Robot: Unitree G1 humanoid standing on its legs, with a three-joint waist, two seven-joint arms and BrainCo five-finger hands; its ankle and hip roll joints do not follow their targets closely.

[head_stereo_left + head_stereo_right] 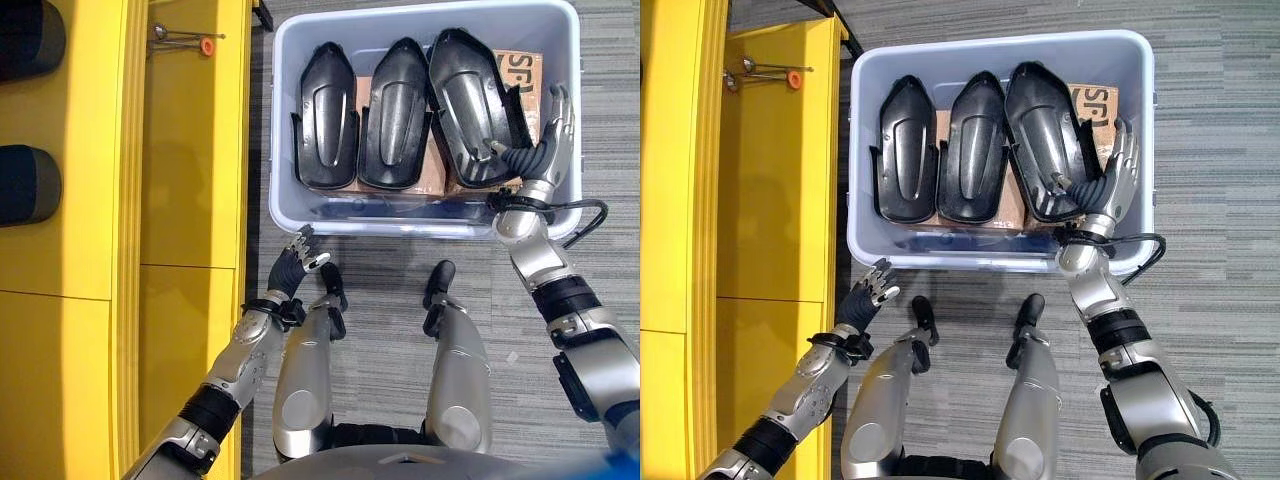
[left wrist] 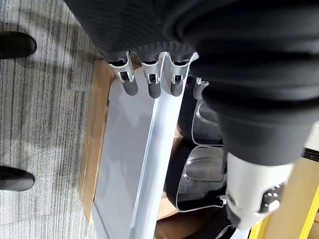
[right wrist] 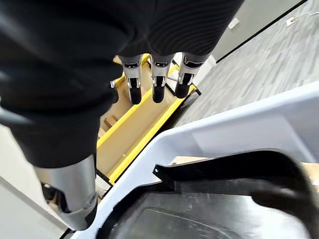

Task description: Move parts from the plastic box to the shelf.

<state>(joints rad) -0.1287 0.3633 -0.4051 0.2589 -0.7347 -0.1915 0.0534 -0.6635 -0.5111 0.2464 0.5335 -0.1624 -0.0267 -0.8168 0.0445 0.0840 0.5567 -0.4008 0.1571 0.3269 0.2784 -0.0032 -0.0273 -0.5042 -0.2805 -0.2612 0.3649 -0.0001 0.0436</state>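
Note:
A pale plastic box (image 1: 420,222) stands on the carpet. Three black moulded parts lean side by side in it: left (image 1: 325,115), middle (image 1: 395,110), right (image 1: 470,100). My right hand (image 1: 545,140) is inside the box at its right wall, open. Its fingers are straight beside the right part, and its thumb reaches toward that part's edge. The right wrist view has the fingers (image 3: 157,84) above the black part (image 3: 224,199). My left hand (image 1: 295,262) hovers open and holds nothing, just outside the box's near left corner. The yellow shelf (image 1: 190,150) runs along the left.
Brown cardboard (image 1: 520,70) lies under the parts in the box. Two dark rounded objects (image 1: 25,185) sit on the shelf's far left. A metal hook with an orange tip (image 1: 205,45) sticks out by the shelf's top. Grey carpet (image 1: 600,120) surrounds the box.

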